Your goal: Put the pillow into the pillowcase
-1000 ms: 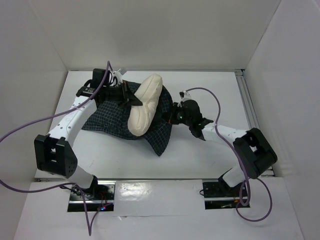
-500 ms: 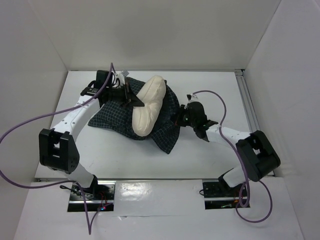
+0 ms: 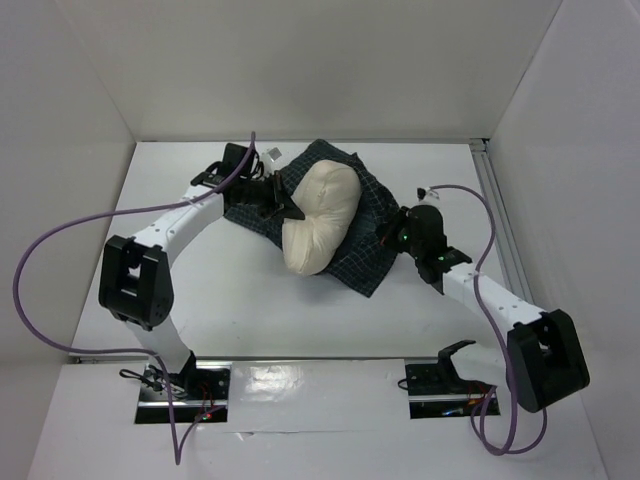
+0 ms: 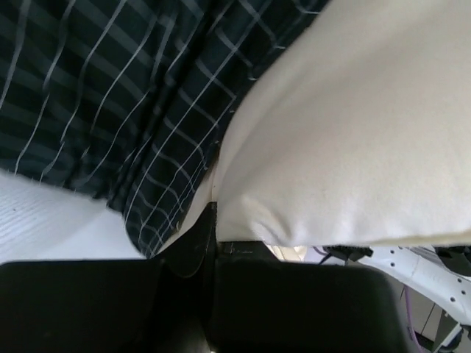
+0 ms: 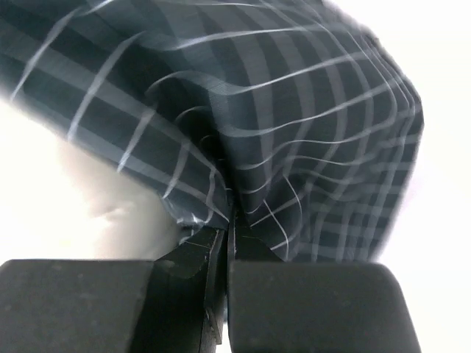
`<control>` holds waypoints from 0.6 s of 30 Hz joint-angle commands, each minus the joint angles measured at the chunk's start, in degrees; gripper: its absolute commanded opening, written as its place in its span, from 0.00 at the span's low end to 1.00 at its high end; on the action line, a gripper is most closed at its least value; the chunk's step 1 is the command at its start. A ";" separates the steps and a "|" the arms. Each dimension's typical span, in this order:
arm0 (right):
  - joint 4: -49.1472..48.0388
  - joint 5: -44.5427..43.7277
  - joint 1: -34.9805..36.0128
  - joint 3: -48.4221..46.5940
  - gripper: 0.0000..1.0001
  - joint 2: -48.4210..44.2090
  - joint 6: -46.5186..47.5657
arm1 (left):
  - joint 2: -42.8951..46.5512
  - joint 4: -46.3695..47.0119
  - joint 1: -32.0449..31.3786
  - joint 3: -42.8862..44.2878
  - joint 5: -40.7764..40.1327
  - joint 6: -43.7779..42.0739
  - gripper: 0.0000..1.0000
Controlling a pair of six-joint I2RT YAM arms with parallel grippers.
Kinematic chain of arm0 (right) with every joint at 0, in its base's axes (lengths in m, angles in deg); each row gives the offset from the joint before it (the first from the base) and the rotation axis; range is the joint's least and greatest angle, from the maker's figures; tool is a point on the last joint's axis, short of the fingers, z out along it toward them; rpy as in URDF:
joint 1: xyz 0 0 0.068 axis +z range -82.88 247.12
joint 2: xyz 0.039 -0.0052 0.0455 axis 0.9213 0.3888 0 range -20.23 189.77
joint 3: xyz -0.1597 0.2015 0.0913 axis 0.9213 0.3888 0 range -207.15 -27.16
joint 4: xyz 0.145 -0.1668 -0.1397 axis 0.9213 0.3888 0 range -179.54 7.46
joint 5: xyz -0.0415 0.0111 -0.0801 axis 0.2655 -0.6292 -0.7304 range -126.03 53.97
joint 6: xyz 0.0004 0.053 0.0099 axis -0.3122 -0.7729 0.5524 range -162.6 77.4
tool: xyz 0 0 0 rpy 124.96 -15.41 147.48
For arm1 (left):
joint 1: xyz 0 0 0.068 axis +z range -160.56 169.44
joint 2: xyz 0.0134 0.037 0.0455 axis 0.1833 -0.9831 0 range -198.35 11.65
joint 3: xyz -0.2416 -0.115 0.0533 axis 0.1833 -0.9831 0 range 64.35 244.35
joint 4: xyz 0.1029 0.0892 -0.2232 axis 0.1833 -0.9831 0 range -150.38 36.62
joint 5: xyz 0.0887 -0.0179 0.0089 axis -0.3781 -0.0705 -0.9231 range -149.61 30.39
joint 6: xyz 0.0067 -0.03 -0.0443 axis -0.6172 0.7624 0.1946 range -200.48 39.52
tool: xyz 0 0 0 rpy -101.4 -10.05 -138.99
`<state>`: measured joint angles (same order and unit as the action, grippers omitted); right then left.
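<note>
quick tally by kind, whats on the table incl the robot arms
pillow: 1
pillowcase: 1
robot arms: 2 (left arm, right arm)
total: 4

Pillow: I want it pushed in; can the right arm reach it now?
Probably not: the right pincer is shut on the pillowcase edge, cloth between it and the pillow; it must let go first.
</note>
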<state>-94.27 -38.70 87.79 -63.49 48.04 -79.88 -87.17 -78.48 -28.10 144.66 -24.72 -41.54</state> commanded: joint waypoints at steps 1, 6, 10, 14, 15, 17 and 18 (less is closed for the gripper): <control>2.53 -6.38 -4.05 1.18 0.02 -3.14 0.28 | -3.65 -3.99 3.13 -0.86 -16.52 -4.75 0.00; 4.20 -4.62 -5.37 1.18 0.05 -1.13 0.80 | -4.18 -3.99 3.13 0.28 -16.53 -4.75 0.00; 4.20 -2.95 -5.37 -0.04 0.05 -3.83 0.80 | -4.80 -4.52 -0.81 3.52 -17.05 -4.75 0.00; 3.59 2.75 -5.37 -0.75 0.02 -5.96 2.03 | -7.08 -8.82 -5.73 10.03 -21.17 -4.75 0.00; 3.59 3.29 -4.59 -1.88 0.02 -5.43 2.03 | -6.30 -8.82 -6.45 10.04 -21.71 -3.53 0.00; 3.59 5.22 -3.97 -4.70 0.05 -1.67 2.74 | -4.28 -8.82 -8.21 10.04 -22.24 -2.64 0.00; 2.98 6.01 -3.27 -5.58 0.07 -0.08 2.74 | -3.23 -8.82 -8.99 10.04 -23.11 -1.94 0.00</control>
<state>-90.29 -34.16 84.20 -63.84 46.47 -79.09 -91.39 -83.36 -37.26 154.56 -34.81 -42.76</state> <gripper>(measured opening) 0.062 0.047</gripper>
